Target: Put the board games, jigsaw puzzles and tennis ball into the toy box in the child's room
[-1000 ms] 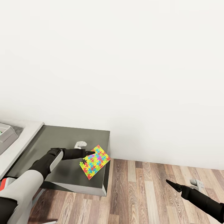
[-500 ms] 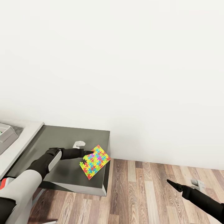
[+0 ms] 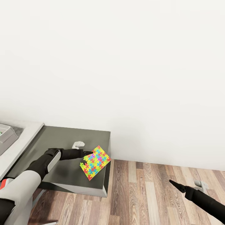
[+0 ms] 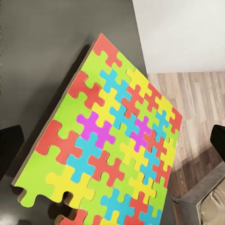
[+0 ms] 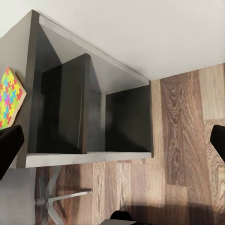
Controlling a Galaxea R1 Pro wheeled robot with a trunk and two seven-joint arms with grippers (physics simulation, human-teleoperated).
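On my head view, far left of the cabinet [image 3: 62, 140], I see a corner of the grey toy box [image 3: 6, 132] on the pale table [image 3: 22, 140]. The dark cabinet top joins that table on its right. My left gripper [image 3: 88, 154] reaches across the cabinet top, its tips at the far-left edge of the puzzle [image 3: 95, 162]; from the left wrist view its fingers [image 4: 9, 150] stand wide apart, one on either side of the puzzle [image 4: 112, 145], and I cannot tell whether they touch it. The puzzle lies at the cabinet's front right corner, turned diagonally, one corner just over the right edge. It is a thin flat card of interlocking yellow, green, red, blue and magenta pieces, with a notched, uneven edge nearest the gripper. Well right of the cabinet, over the wood floor [image 3: 140, 187], my right gripper [image 3: 171, 182] points back towards it; its fingers [image 5: 9, 147] are spread open, holding nothing
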